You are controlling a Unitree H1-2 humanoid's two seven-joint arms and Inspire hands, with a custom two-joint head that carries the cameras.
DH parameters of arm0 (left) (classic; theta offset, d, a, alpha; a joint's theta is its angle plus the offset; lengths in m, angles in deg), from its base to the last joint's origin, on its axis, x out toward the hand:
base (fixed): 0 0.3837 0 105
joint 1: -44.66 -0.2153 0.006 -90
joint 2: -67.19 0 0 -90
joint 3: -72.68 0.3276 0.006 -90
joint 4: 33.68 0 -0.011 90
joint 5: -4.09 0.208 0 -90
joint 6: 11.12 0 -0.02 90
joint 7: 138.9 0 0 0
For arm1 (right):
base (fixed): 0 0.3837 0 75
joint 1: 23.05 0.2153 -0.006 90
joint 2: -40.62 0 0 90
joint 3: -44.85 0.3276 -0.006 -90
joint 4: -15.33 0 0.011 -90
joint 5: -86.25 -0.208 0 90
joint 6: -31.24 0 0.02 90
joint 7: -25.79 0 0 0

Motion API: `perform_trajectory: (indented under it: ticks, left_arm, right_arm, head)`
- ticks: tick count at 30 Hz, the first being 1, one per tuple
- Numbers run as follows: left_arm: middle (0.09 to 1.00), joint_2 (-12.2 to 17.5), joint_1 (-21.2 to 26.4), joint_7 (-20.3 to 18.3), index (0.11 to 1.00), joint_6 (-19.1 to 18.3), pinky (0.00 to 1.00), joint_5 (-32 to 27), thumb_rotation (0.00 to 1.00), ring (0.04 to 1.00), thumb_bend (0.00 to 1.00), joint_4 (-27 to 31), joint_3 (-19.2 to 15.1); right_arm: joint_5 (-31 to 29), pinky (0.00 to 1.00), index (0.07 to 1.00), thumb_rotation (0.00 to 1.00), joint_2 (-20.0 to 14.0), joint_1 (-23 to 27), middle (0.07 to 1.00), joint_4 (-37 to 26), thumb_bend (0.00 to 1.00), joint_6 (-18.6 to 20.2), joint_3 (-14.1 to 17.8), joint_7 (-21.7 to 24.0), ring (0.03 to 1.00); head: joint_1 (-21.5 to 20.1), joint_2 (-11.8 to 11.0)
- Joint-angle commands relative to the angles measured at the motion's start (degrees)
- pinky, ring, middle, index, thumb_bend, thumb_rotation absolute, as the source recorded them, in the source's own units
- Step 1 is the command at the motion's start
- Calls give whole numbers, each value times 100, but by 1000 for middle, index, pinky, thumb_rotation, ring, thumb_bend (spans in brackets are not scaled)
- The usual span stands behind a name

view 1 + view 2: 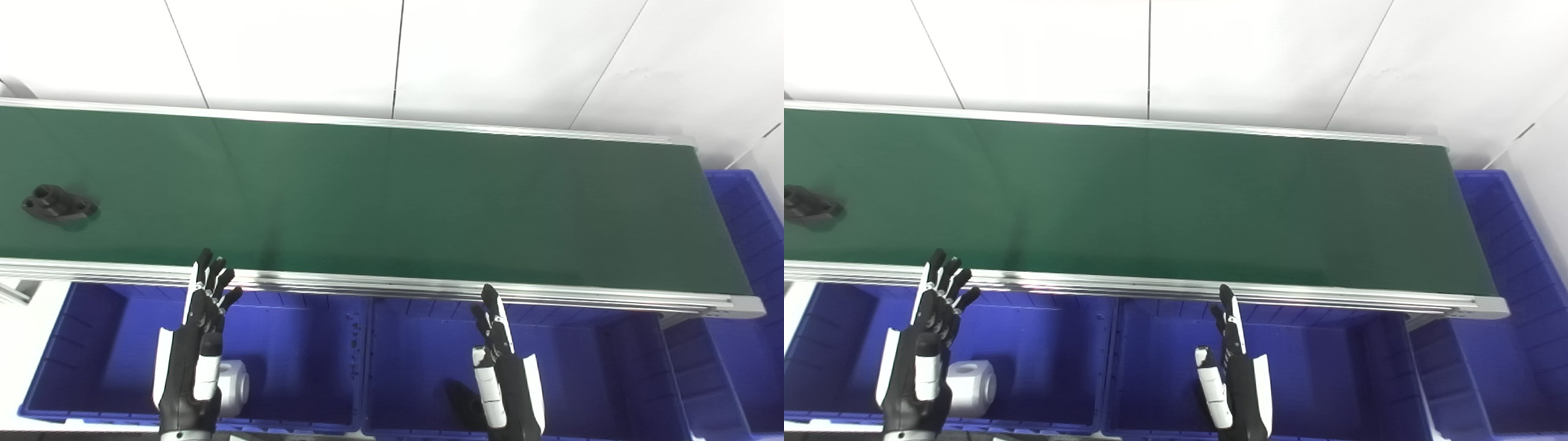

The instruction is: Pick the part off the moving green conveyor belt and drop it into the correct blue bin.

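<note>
A black part [59, 204] with round holes lies on the green conveyor belt [392, 202] at its far left end; it also shows at the left edge of the right eye view [808, 207]. My left hand [199, 349] is open and empty, fingers up, over the left blue bin [306, 349] just short of the belt's near rail. My right hand [505, 373] is open and empty, fingers up, over the middle blue bin [588, 367]. Both hands are well apart from the part.
A white part [233, 381] lies in the left bin, behind my left hand. A dark part [462, 398] lies in the middle bin by my right hand. A third blue bin [744, 257] stands past the belt's right end. A white wall is behind the belt.
</note>
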Motion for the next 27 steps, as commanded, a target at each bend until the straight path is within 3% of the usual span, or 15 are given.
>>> perform_trajectory:
  ticks: [1,11,27]
  left_arm:
    - [974,-4,11,-41,992,214,882,-45,1000,942,926,98,27]
    - [976,131,48,-126,982,216,901,-198,1000,956,881,-8,-37]
    - [977,169,104,-238,997,133,928,-315,1000,969,778,-28,-129]
  right_arm:
    - [-7,976,1000,1000,289,32,996,-14,768,-409,-111,-71,960]
    - [56,959,997,1000,406,163,983,274,782,-598,-176,-251,939]
    - [29,961,997,967,435,207,982,323,745,-571,-257,-257,945]
  head:
    - [-111,-41]
    - [-466,-232]
    - [-769,-63]
